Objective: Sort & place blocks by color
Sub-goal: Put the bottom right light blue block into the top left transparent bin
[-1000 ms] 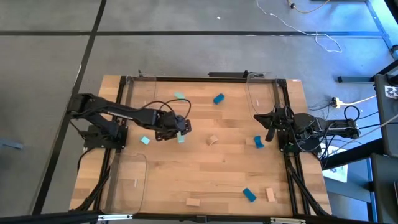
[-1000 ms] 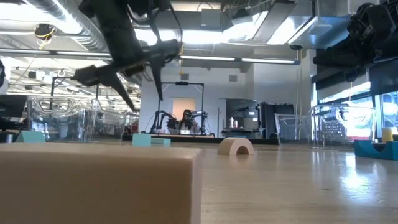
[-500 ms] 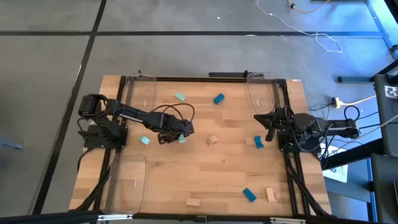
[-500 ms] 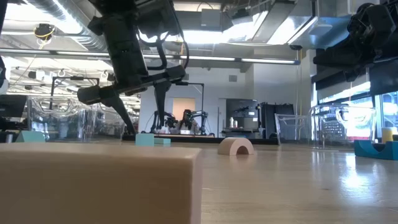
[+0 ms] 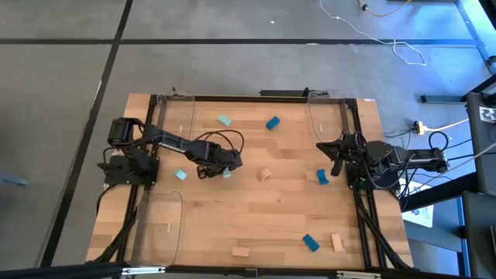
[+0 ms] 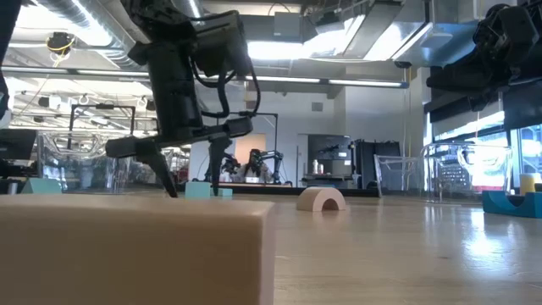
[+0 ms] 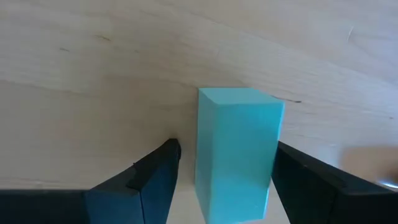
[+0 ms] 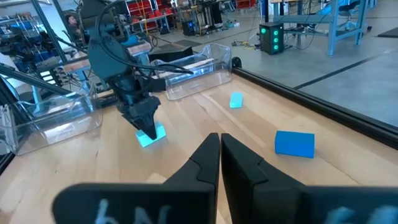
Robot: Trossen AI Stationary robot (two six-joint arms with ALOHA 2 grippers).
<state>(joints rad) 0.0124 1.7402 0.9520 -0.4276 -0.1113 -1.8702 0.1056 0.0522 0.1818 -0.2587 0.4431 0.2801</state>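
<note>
Hovering low, high view: left gripper point(image 5: 225, 172) straddles small mint-teal wooden block point(image 5: 226, 173) mid-table, for pickup | left wrist view: fingers point(image 7: 155, 180) released, flanking the block, apart | right wrist view: right gripper point(image 8: 220, 163) clenched empty, parked at the table's right edge.

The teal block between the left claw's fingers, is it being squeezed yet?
Apart. In the left wrist view, bare wood shows between the teal block and one open finger of the left gripper.

my table point(image 5: 256, 209) is pale wood planks. scattered on it lie mint blocks point(image 5: 180, 174), deep blue blocks point(image 5: 272, 122) and natural wood blocks point(image 5: 240, 251), well apart. clear trays point(image 5: 164, 225) sit along its side edges.
</note>
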